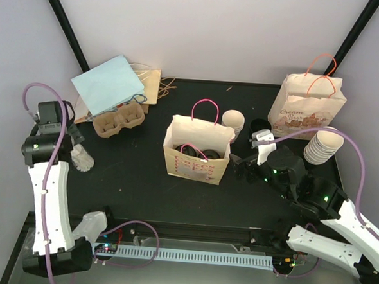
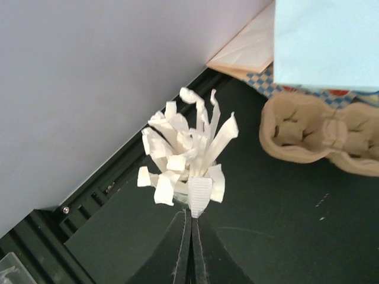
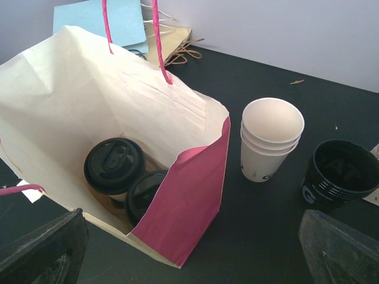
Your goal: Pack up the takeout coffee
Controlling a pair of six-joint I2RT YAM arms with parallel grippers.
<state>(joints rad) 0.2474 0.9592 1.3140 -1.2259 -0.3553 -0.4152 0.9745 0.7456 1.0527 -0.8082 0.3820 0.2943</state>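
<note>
**Status.** The open cream paper bag with pink cord handles [image 1: 194, 165] stands upright mid-table. Two paper cups with black lids [image 3: 113, 167] sit side by side on its floor, so the coffee itself is judged loaded. The bag mouth is open.

**Left gripper** [image 2: 190, 220]. The jaws are fully closed at the tip of one strip in a bundle of white paper strips [image 2: 186, 151], which fans upward. It is well to the left of the bag, close to the side wall. Whether the strips are sugar packets or stirrers cannot be told. Delivering a strip from this bundle into the bag appears to be the remaining step.

**Right gripper** [image 1: 240, 168]. The jaws are spread wide and hold nothing. It is just beside the bag's right side.

**Unused items.**
- A moulded brown cardboard cup carrier [image 1: 119, 120] lies behind and left of the bag.
- A stack of white paper cups [image 3: 271, 139] and a black paper cup [image 3: 339, 174] stand to the right of the bag.

**Markings.**
- The pink print on the bag front is too small to read.
- A second printed paper bag with red handles [image 1: 309, 105], behind and right of the bag, reads "Cream". The line beneath is unclear.
- The black paper cup shows a white G-like character.
</note>
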